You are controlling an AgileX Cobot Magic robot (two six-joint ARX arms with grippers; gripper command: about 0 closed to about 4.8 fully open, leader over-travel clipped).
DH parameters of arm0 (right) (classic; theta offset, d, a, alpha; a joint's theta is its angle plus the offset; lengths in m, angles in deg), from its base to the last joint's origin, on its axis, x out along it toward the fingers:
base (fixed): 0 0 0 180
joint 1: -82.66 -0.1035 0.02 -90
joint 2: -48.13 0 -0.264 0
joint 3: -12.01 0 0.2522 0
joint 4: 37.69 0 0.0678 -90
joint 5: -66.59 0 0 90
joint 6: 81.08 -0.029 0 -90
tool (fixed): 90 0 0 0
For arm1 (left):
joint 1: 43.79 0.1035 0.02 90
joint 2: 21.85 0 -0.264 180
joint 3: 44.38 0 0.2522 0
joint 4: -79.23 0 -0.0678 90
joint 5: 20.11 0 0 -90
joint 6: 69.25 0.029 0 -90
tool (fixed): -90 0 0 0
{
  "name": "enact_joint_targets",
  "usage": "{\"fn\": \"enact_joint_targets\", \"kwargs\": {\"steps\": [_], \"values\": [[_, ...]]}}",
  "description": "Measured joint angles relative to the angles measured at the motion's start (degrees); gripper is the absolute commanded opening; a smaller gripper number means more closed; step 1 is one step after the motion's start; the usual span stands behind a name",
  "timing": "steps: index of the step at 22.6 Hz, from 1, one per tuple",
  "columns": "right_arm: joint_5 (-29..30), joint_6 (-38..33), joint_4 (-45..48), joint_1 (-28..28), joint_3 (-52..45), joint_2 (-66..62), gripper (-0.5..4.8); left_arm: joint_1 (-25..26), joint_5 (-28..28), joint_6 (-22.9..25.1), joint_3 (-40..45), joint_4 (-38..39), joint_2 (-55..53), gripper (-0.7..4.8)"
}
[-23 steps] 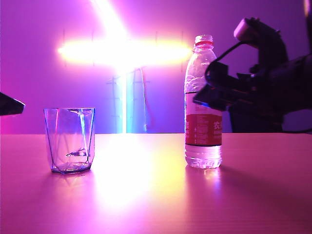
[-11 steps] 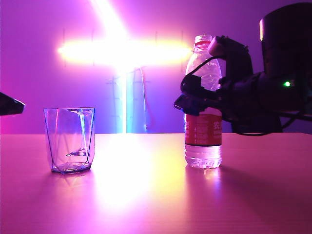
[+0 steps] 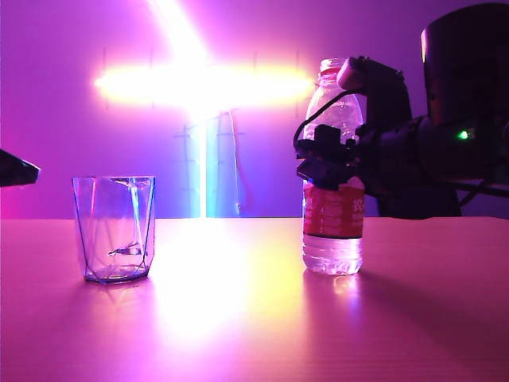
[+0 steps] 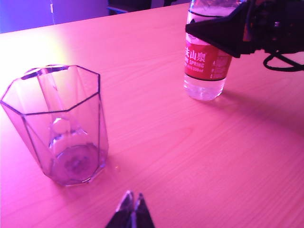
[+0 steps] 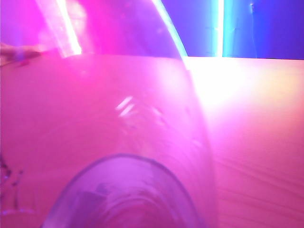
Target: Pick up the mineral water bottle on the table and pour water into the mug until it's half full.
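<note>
The mineral water bottle [image 3: 332, 239] stands upright on the table [image 3: 238, 326], right of centre, with its red label facing out. My right gripper [image 3: 322, 163] comes in from the right and is shut on the bottle just above the label. In the left wrist view one dark finger [image 4: 213, 35] crosses the bottle [image 4: 204, 61]. The right wrist view is filled by the bottle's clear wall [image 5: 118, 133], and its own fingers are hidden. The clear faceted mug [image 3: 114, 229] stands upright at the left, apart from both grippers. My left gripper [image 4: 132, 202] hovers shut near the mug [image 4: 57, 128].
A bright cross of light glares on the wall behind the table. The left gripper's dark tip [image 3: 16, 169] pokes in at the far left edge, above the table. Bare tabletop lies between the mug and the bottle.
My right arm came in level from the right until its fingers stood round the bottle, then the fingers drew in onto it. The bottle nudged slightly. The mug and left gripper stayed still.
</note>
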Motion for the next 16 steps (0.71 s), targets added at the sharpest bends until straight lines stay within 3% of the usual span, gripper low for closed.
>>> {"fn": "enact_joint_targets", "kwargs": {"steps": [4,9,11,16], "values": [[1.4,8.9,-7.9,-1.2,1.2,5.2,2.46,1.8,0.0,0.0,0.0,0.1,0.2,-0.02],[3.0,26.4,-29.4,-4.7,14.6,11.0,2.46,11.0,-0.1,0.0,0.0,0.0,5.9,-0.02],[4.1,32.4,-37.2,-6.0,19.2,9.7,2.46,11.8,-0.1,0.0,0.0,0.0,7.9,-0.02],[4.1,42.2,-44.0,-7.4,26.2,5.3,2.46,12.3,-0.1,0.0,0.0,-0.5,8.1,-0.02]]}}
